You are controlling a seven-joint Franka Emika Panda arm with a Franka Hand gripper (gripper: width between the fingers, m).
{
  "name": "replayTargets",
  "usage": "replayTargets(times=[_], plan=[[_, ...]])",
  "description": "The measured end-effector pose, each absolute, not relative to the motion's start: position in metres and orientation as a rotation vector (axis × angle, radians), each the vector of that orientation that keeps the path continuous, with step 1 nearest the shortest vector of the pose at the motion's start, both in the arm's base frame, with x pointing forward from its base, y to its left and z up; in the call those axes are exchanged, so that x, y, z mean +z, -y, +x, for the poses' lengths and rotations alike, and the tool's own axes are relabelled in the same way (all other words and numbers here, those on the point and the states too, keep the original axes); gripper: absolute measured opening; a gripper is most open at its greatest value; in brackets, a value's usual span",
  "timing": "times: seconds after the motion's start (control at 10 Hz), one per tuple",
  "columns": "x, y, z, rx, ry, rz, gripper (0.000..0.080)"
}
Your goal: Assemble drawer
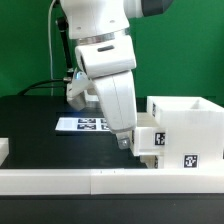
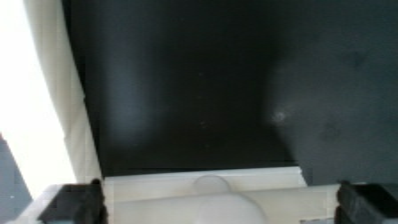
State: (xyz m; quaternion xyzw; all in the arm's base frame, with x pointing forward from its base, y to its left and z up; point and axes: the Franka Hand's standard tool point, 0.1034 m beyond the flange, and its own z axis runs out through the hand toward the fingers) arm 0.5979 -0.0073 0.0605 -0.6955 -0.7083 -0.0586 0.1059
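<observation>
Fingertips (image 2: 71, 203) show only as dark pads at the wrist view's two corners, spread wide with a white tray (image 2: 210, 197) edge lying between them; contact with it cannot be told. Gripper (image 1: 124, 141) hangs low on a down-tilted arm, its near fingertip in plain view just left of the small tray (image 1: 150, 140) beside the tall casing (image 1: 186, 128). Behind lies the marker board (image 1: 82, 124); a long white rail (image 1: 90, 181) crosses the front, cut off at both sides.
</observation>
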Motion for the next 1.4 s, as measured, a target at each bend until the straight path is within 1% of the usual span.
replayTargets(times=[0.2,0.4,0.6,0.8,1.2,1.4], plan=[[0.06,-0.004,0.599,-0.181,2.123,-2.012,0.0648],[0.061,-0.004,0.604,-0.183,2.18,-1.999,0.0648],[0.063,-0.01,0.601,-0.172,2.119,-2.062,0.0648],[0.058,-0.031,0.597,-0.194,2.115,-2.065,0.0648],[0.057,-0.03,0.597,-0.192,2.109,-2.07,0.0648],[0.057,-0.036,0.597,-0.195,2.107,-2.075,0.0648]])
